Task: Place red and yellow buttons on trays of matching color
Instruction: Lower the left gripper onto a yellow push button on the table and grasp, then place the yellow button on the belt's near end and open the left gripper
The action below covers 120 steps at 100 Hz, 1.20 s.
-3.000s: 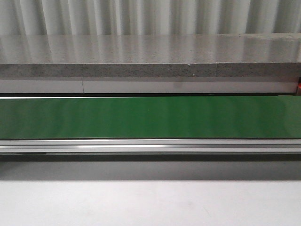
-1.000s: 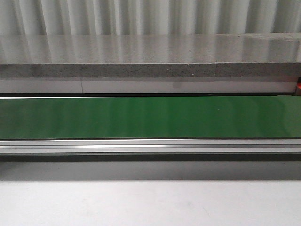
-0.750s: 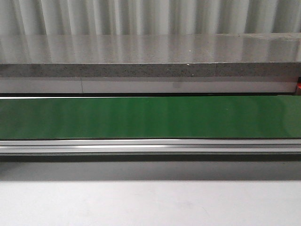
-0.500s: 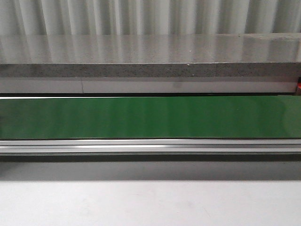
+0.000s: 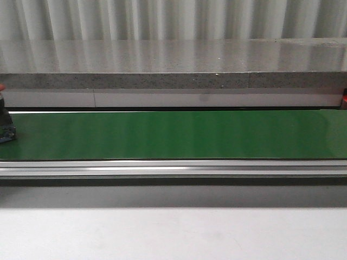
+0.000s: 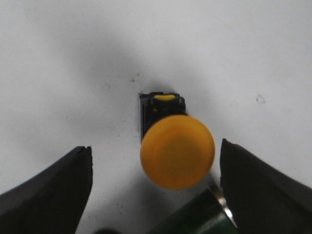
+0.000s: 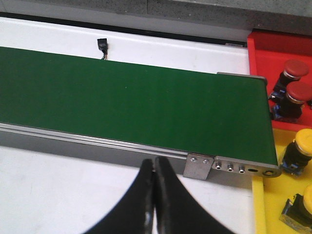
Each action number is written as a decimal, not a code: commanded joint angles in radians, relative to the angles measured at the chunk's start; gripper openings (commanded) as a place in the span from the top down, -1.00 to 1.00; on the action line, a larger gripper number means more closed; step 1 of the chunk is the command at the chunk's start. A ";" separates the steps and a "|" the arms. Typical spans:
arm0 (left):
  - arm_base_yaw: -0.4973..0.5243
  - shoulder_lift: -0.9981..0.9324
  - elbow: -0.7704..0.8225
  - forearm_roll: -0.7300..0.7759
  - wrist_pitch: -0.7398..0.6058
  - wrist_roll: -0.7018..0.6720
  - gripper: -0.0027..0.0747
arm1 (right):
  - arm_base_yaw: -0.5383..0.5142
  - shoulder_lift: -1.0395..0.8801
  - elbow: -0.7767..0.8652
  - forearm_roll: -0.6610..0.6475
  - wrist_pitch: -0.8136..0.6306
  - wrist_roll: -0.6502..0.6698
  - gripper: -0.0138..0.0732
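In the left wrist view a yellow button (image 6: 177, 151) stands on its black base on the white table, between the fingers of my open left gripper (image 6: 155, 146), with a gap on each side. In the front view a dark-bodied button (image 5: 5, 127) with a reddish top sits on the green belt (image 5: 173, 134) at the far left edge. My right gripper (image 7: 156, 163) is shut and empty over the white table in front of the belt. The red tray (image 7: 273, 53) holds two red buttons (image 7: 296, 70). The yellow tray (image 7: 282, 190) holds two yellow buttons (image 7: 302, 146).
The conveyor's metal rail (image 5: 173, 168) runs along the belt's near side. A grey stone ledge (image 5: 173, 81) stands behind it. A corner of the belt (image 6: 195, 219) lies close to the yellow button. A small black connector (image 7: 102, 45) lies behind the belt.
A button with a reddish top has come into the front view at the belt's far left edge; the belt was bare in the earlier frames.
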 commanded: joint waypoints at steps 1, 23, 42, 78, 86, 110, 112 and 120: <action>0.014 -0.027 -0.032 -0.040 -0.047 -0.014 -0.39 | -0.001 0.008 -0.026 0.001 -0.075 -0.010 0.82; 0.015 0.000 -0.032 -0.054 -0.081 -0.014 -0.37 | -0.001 0.008 -0.026 0.001 -0.075 -0.010 0.82; 0.015 0.000 -0.032 -0.054 -0.083 -0.014 0.08 | -0.001 0.008 -0.026 0.001 -0.075 -0.010 0.82; 0.015 -0.048 -0.032 -0.054 -0.037 0.102 0.44 | -0.001 0.008 -0.026 0.001 -0.075 -0.010 0.82; 0.015 -0.074 -0.033 -0.037 -0.005 0.179 0.44 | -0.001 0.008 -0.026 0.001 -0.076 -0.010 0.82; 0.008 -0.170 -0.035 0.051 0.086 0.369 0.44 | -0.001 0.008 -0.026 0.001 -0.077 -0.010 0.82; 0.006 -0.179 -0.035 0.053 0.086 0.374 0.44 | -0.001 0.008 -0.026 0.001 -0.077 -0.010 0.82; 0.004 -0.212 -0.022 0.054 0.084 0.383 0.44 | -0.001 0.008 -0.026 0.001 -0.078 -0.010 0.82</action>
